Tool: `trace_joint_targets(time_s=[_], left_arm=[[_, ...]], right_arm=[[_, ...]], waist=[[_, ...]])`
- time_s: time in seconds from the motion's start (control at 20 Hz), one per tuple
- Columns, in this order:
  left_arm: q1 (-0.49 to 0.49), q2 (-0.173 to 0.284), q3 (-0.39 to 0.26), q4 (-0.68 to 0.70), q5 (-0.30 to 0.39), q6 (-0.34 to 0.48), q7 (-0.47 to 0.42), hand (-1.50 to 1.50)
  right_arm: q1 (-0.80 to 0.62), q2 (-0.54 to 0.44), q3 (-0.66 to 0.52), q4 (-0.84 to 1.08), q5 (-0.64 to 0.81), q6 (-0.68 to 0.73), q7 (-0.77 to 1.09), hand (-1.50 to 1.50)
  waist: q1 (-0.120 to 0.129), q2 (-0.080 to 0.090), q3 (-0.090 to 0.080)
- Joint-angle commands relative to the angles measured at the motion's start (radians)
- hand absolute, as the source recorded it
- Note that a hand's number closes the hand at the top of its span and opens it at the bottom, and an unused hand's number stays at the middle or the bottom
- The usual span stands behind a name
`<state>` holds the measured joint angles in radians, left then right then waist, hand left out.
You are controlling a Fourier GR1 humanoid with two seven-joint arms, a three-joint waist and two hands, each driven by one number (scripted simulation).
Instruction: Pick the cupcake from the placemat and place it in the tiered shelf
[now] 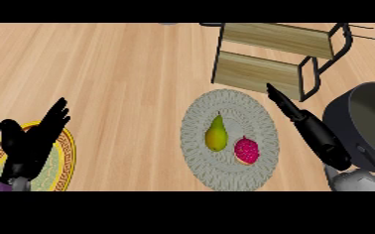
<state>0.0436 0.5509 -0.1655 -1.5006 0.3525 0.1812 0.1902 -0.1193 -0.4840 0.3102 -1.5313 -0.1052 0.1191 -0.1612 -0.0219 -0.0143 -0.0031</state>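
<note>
The small cupcake with deep pink, speckled frosting [247, 151] sits on the round, pale grey woven placemat [230, 140], just beside an upright yellow-green pear [216, 134] with a dark stem. The black right hand [307, 128] stretches beside the mat's right edge, its fingers [281, 99] straight and held together, pointing up toward the tiered shelf [277, 58] of light wooden boards in a thin black metal frame. The cupcake lies lower and to the left of those fingers, untouched. A dark grey round pot [354, 119] stands to their right. The black left hand [31, 139] rests open, fingers relaxed, above a round plate with a yellow patterned rim [67, 151]. The worktop [110, 79] is pale wood-grain planks.
</note>
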Motion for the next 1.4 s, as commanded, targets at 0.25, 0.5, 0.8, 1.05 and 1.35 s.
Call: trace_joint_targets(time_s=[0.25,0.5,0.8,1.05,1.35], left_arm=[[-0.169,-0.078,0.039,-0.103,-0.079,0.123,-0.127,0.0],[-0.148,-0.141,0.01,-0.114,-0.097,0.161,-0.123,0.0],[-0.1,-0.149,0.001,-0.174,-0.113,0.168,-0.102,0.0],[-0.123,-0.182,-0.002,-0.131,-0.136,0.2,-0.12,0.0],[-0.115,-0.192,0.008,-0.123,-0.149,0.221,-0.124,0.0]], right_arm=[[-0.162,0.115,0.218,-0.066,-0.166,0.362,-0.017,1.5],[-0.272,0.187,0.031,0.147,-0.402,0.405,0.086,-1.5],[-0.374,-0.029,-0.035,0.19,-0.426,0.764,-0.002,-1.5],[-0.458,-0.159,0.009,0.021,-0.258,0.86,0.028,-1.5],[-0.51,-0.243,0.017,-0.26,0.021,0.795,0.051,-1.5]], waist=[[0.093,0.022,0.004],[0.054,0.022,0.004],[0.043,0.016,0.004],[0.026,0.012,0.003],[0.008,0.005,0.004]])
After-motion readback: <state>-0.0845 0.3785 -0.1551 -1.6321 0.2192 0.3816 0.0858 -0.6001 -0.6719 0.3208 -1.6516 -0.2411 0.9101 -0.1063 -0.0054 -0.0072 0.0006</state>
